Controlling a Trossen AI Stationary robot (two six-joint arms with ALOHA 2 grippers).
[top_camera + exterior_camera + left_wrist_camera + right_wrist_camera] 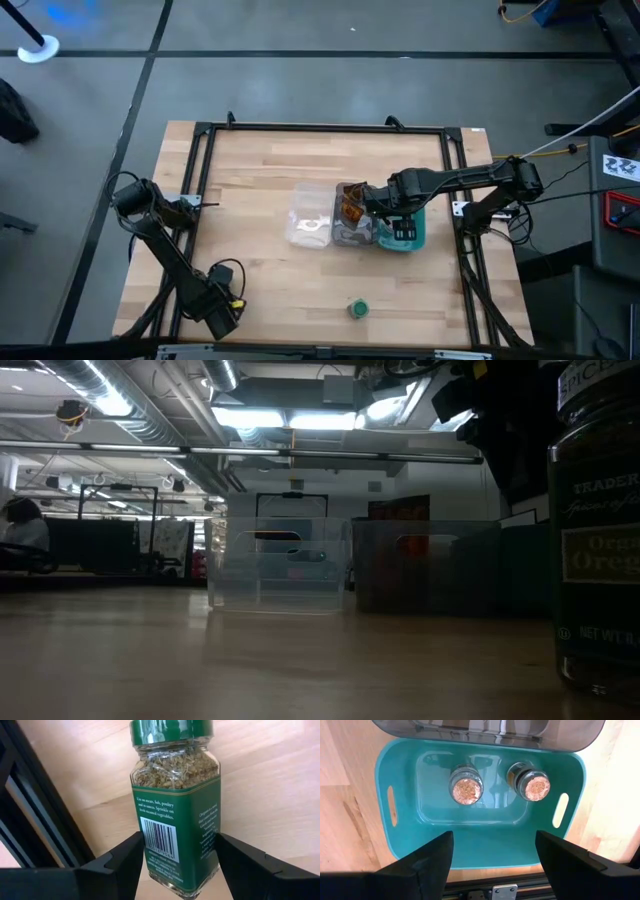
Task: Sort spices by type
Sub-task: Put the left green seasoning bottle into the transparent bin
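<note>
A green-lidded spice jar (pixel 175 815) is held on its side above the wood, barcode label up. My left gripper (pixel 179 851) points down over it near the table's front left (pixel 225 303), holding it, one finger on each side of the jar's bottom end. A second green-lidded jar (pixel 358 308) stands upright near the front edge and looms at the right of the low view (pixel 595 530). My right gripper (pixel 495 850) hangs open above the teal tray (pixel 400 845), where two jars stand lid down, their pinkish-brown contents showing through the glass bottoms. Brown-orange sachets (pixel 349 206) lie in the grey tray (pixel 346 236). My left gripper comes from above with its fingers (pixel 125 862) across the held jar, level with the two side faces near the jar's bottom (pixel 150 855). The fingers touch the glass. The jar is held up off the table.
A clear tray (pixel 308 218), the grey tray and the teal tray (pixel 415 238) stand side by side at the table's middle. A black frame (pixel 200 160) runs around the table's edges, and one of its rails (pixel 30 820) passes close to my left gripper.
</note>
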